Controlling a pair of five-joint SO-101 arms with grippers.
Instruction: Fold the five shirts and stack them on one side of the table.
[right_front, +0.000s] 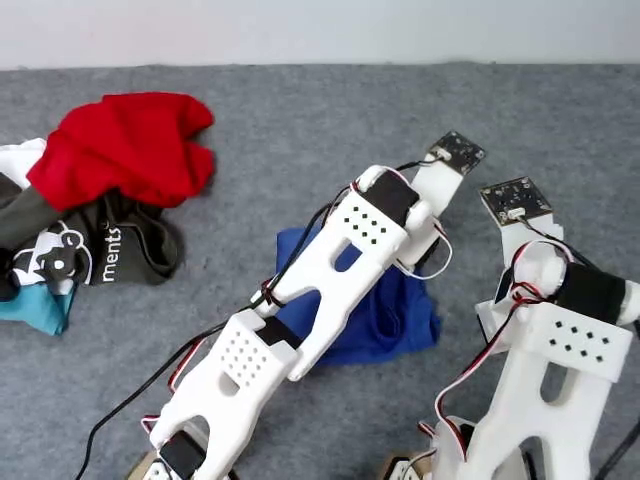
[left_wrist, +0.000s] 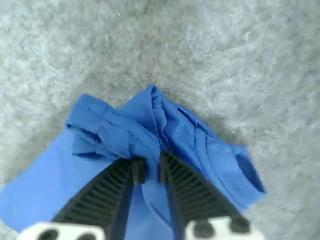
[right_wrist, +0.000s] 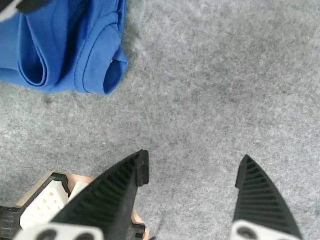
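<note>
A blue shirt (right_front: 385, 315) lies crumpled near the table's middle, partly under the left arm. My left gripper (left_wrist: 149, 170) is shut on a fold of the blue shirt (left_wrist: 125, 135), pinching the cloth between its black fingers. My right gripper (right_wrist: 192, 172) hangs open over bare grey carpet, apart from the blue shirt (right_wrist: 65, 45), whose collar end lies just beyond it. In the high view the right arm (right_front: 560, 340) stands to the right of the shirt. A heap at the far left holds a red shirt (right_front: 130, 145), a dark grey printed shirt (right_front: 110, 245), a teal one (right_front: 35, 308) and a white one (right_front: 20, 160).
Grey carpet (right_front: 300, 130) covers the table. A wooden arm base (right_wrist: 55, 195) shows beside my right gripper. Cables (right_front: 130, 400) run along the left arm. Open carpet lies between the heap and the blue shirt, and at the far right.
</note>
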